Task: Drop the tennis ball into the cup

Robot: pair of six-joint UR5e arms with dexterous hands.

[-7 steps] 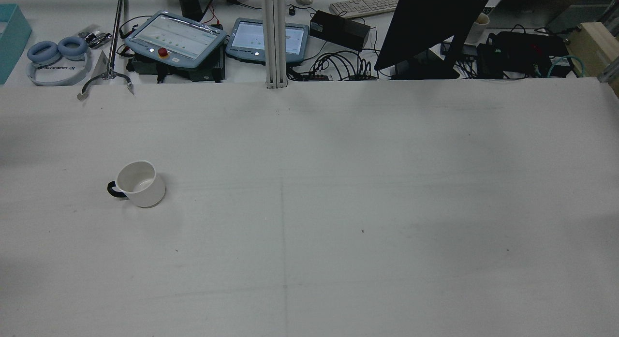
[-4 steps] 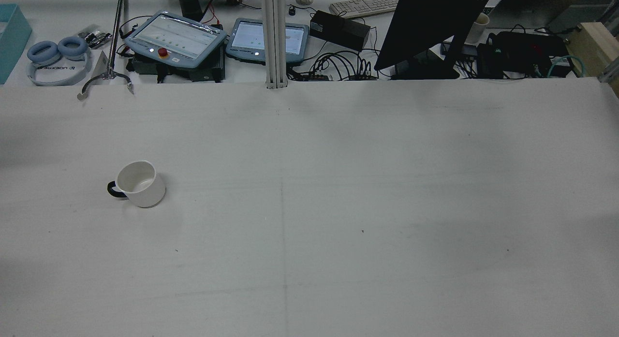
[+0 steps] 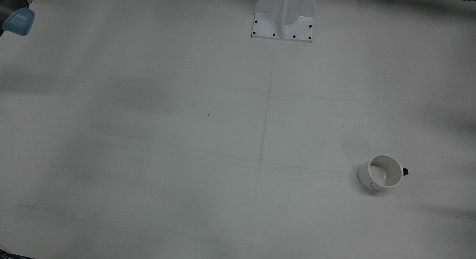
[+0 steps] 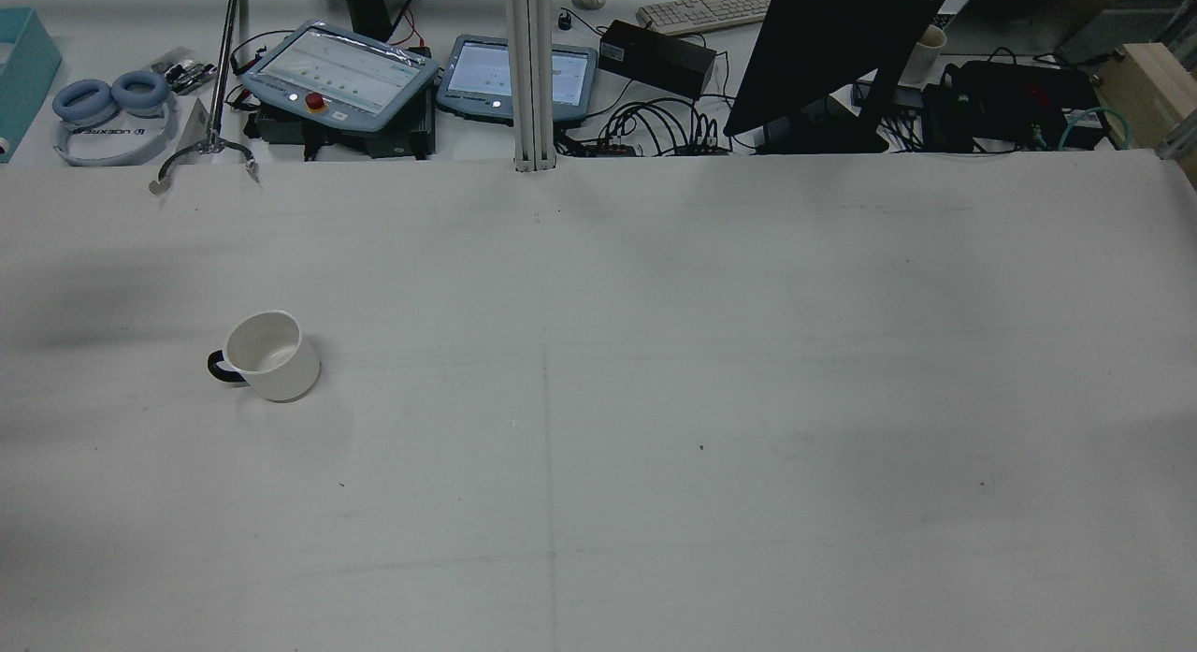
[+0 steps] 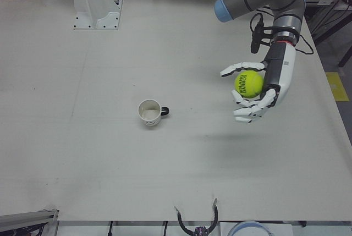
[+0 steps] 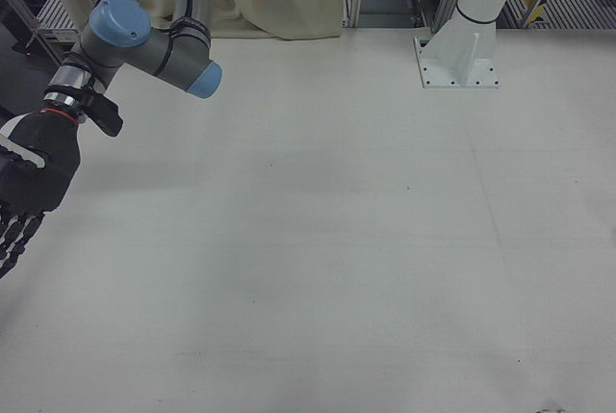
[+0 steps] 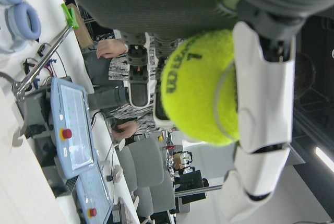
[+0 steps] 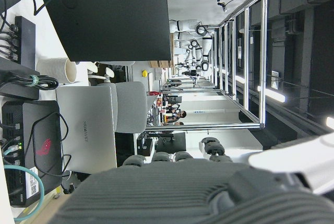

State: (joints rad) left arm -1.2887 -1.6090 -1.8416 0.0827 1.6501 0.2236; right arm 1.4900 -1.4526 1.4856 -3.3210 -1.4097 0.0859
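Tennis ball (image 5: pixel 248 83), bright yellow-green, sat in the left robot hand (image 5: pixel 254 94), cradled between curled white fingers (image 5: pixel 240 70) above and below it, held well above the table (image 5: pixel 110 170). That robot hand hung palm sideways from a forearm pointing almost straight down, the arm's grey elbow with its blue caps bent over it. From its own camera the ball (image 7: pixel 201 88) pressed against a white finger (image 7: pixel 263 85). Off to one side of the ball, well apart, the white cup (image 5: pixel 149 112) stood upright on the table, its dark handle pointing toward the ball-holding hand. Farther away, over the other half of the table, the right robot hand (image 6: pixel 24 196) was dark, hanging low at the view's edge with fingers stretched downward and holding nothing. Beyond the table's far edge lay two teach pendants (image 4: pixel 341 72) and blue headphones (image 4: pixel 108 95).
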